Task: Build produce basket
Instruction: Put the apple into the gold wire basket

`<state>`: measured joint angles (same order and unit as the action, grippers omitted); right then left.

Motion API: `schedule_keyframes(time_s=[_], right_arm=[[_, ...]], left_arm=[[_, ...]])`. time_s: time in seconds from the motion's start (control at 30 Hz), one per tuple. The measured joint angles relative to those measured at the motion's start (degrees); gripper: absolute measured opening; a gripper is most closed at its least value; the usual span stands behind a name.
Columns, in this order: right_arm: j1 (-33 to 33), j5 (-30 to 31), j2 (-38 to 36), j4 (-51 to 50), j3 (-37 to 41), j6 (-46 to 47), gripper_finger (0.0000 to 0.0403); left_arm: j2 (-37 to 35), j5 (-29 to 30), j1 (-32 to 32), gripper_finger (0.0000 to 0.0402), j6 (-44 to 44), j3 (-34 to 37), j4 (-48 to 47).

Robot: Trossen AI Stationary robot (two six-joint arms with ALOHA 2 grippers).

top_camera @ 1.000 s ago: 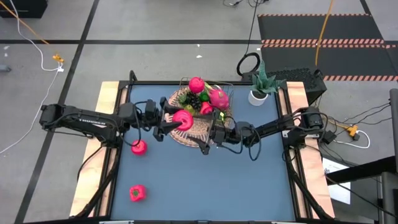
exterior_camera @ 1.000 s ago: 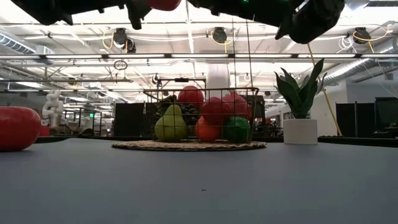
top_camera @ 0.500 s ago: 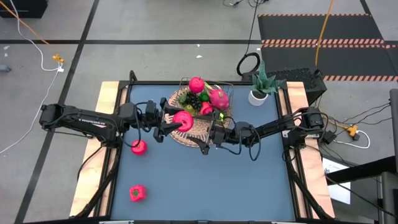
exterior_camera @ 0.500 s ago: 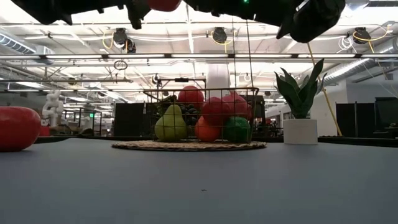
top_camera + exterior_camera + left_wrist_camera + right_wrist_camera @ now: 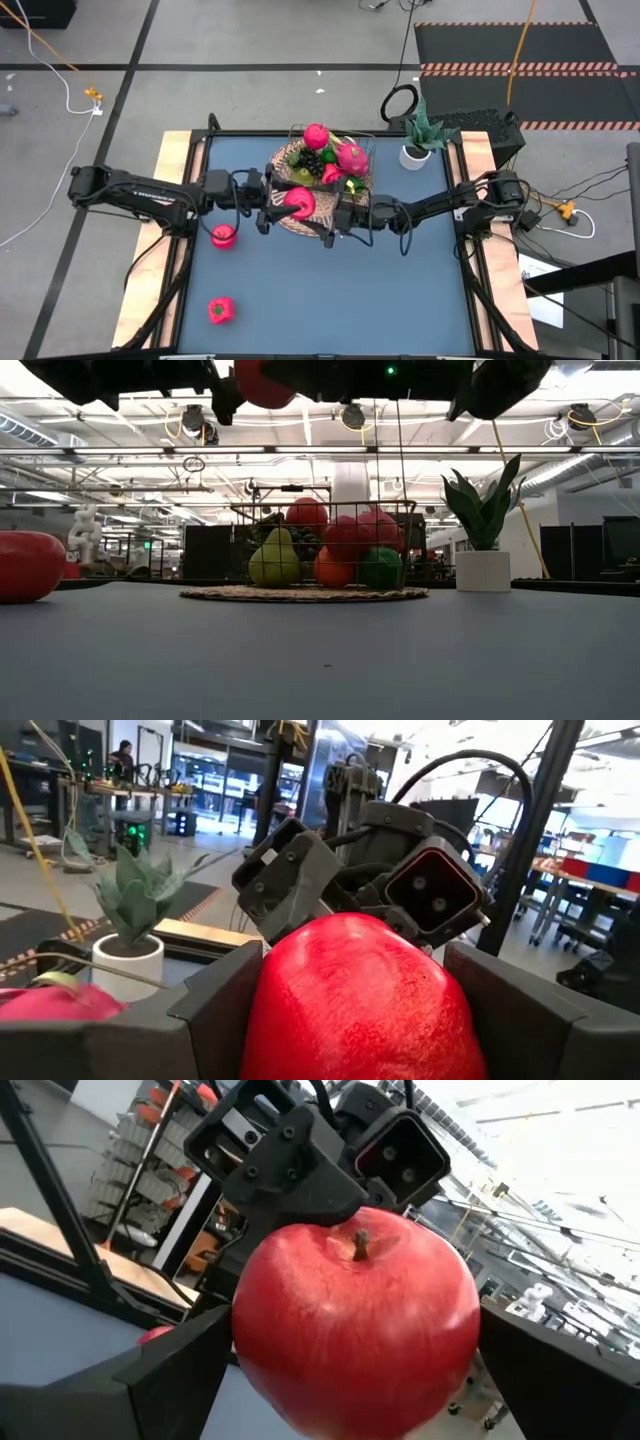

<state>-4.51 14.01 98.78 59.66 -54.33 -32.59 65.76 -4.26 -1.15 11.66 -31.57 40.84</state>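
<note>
A red apple (image 5: 300, 200) hangs high above the near rim of the round woven basket (image 5: 283, 160), held by my left gripper (image 5: 290, 203), which reaches in from the table's left. My right gripper (image 5: 322, 213) faces it from the right, open, with one finger on each side of the apple (image 5: 355, 1330). The basket's wire frame holds several pieces of produce (image 5: 325, 160): a pear, grapes, dragon fruit and round red ones (image 5: 320, 550). Two more pink-red pieces (image 5: 223, 236) (image 5: 221, 310) lie on the blue table. My left gripper pinches the apple's two opposite sides (image 5: 262, 1010) between its two fingers (image 5: 200, 1015). The fingers come in level from the table's left. The apple is lifted clear, tipped so that its stem (image 5: 360, 1243) faces the right gripper. Whether my right gripper's fingers (image 5: 165, 1375) touch the apple, I cannot tell.
A green plant in a white pot (image 5: 418, 140) stands at the table's far right corner, beside the basket. A red fruit (image 5: 28, 565) shows at the low view's left edge. The near half of the blue table (image 5: 350, 300) is bare apart from the two loose fruits.
My left gripper has brought the apple slightly down, between the right gripper's fingers. In the low view more of the apple now shows below the top edge. My right gripper has tipped its fingers downward.
</note>
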Motion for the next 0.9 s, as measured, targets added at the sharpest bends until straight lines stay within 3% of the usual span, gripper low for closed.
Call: schedule_keyframes(time_s=[0.2,0.57,0.8,0.9], right_arm=[[0.09,-3.32,-0.18,0.31,-0.04,-1.08,0.0400],[0.39,-1.03,-0.18,0.07,-0.15,2.59,0.0374],[0.37,0.66,-0.10,-1.94,-0.43,5.63,0.0365],[0.39,6.69,-0.87,-5.26,-0.35,6.16,0.0365]], left_arm=[[2.99,-1.35,0.13,0.0296,1.05,-0.53,3.21],[3.87,-1.03,0.04,0.0319,2.41,-0.60,6.52],[-0.77,-0.91,0.04,0.0358,-0.04,-0.68,-0.01],[-5.35,0.28,-0.20,0.0368,-4.01,-0.75,-7.97]])
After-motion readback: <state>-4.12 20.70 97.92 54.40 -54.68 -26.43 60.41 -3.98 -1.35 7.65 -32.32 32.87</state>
